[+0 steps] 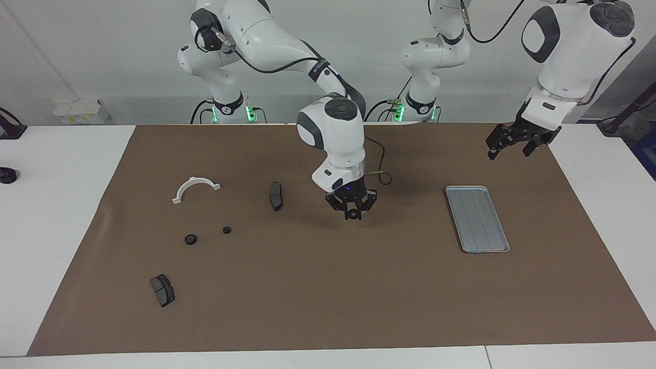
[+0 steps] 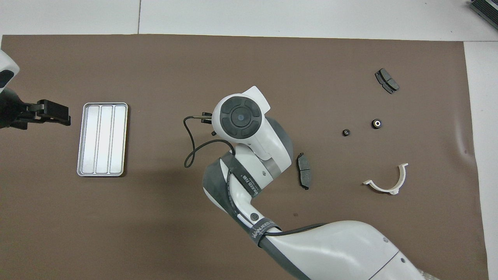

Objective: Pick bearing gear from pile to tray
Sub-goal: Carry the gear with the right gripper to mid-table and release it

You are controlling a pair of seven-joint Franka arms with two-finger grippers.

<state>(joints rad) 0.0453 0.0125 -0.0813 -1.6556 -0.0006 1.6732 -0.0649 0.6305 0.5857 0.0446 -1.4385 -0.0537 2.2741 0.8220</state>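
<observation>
Now, big things first:
Table (image 1: 61, 215): white, with a brown mat (image 1: 328, 307) spread over most of it.
Right arm (image 1: 266, 46): it reaches out over the middle of the mat, its hand pointing down.
Left arm (image 1: 569, 51): it waits up high at its own end of the table.
Tray (image 1: 477, 219): flat and silver-grey, lying on the mat toward the left arm's end, with nothing in it.
White half ring (image 1: 195, 187): lying flat on the mat toward the right arm's end.
Brake pad (image 1: 275, 196): dark grey, on the mat between the white half ring and the right gripper.
Second brake pad (image 1: 162, 289): dark grey too, farther from the robots than all the other small parts.
Right gripper (image 1: 352, 214): up over bare mat near the middle, between the brake pad and the tray. Its fingers pinch a small black round gear (image 1: 352, 215).
Left gripper (image 1: 520, 143): in the air above the mat's edge, near the tray, fingers spread wide and holding nothing.
Two more gears (image 1: 190, 239) (image 1: 226, 230): tiny, black and round, near each other on the mat, between the white half ring and the second brake pad.
</observation>
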